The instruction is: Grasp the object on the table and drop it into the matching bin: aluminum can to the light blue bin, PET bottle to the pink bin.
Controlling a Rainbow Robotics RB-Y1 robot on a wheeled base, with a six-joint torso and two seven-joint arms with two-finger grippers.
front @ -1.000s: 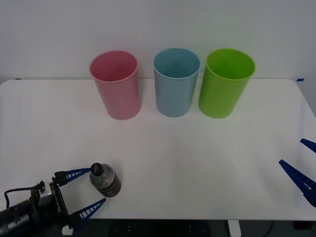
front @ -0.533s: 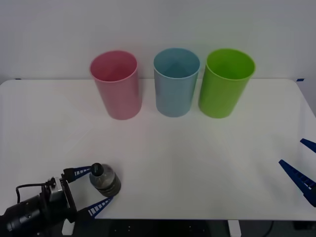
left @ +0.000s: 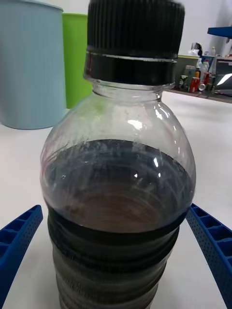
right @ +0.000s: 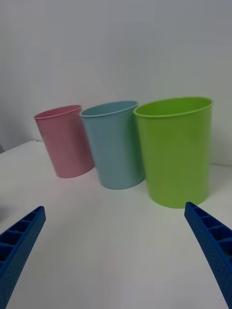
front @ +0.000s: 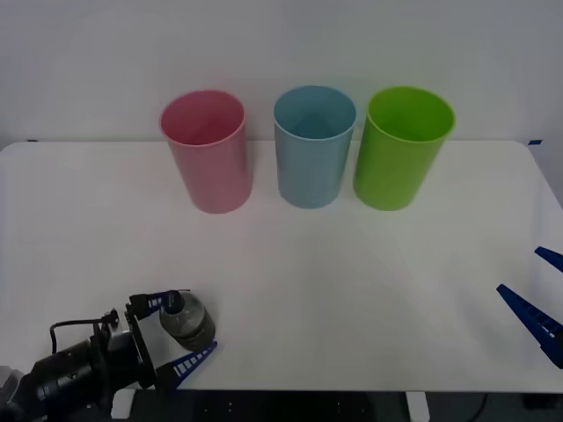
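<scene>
The PET bottle (front: 186, 322), small and clear with a black cap and a dark lower part, stands upright near the front left of the white table (front: 290, 264). My left gripper (front: 180, 331) is open around it, one blue finger on each side. In the left wrist view the bottle (left: 121, 193) stands close up between the two fingers (left: 17, 246), with a gap on each side. The pink bin (front: 207, 149) and the light blue bin (front: 313, 145) stand at the back. My right gripper (front: 538, 299) waits open at the table's right edge.
A lime green bin (front: 403, 146) stands right of the light blue bin, and all three bins appear side by side in the right wrist view: pink bin (right: 65, 141), light blue bin (right: 113, 144), green bin (right: 176, 149). Bare tabletop lies between the bottle and the bins.
My left gripper has moved forward to the right, so its open fingers now reach along both sides of the bottle. The bottle and the right arm have not moved.
</scene>
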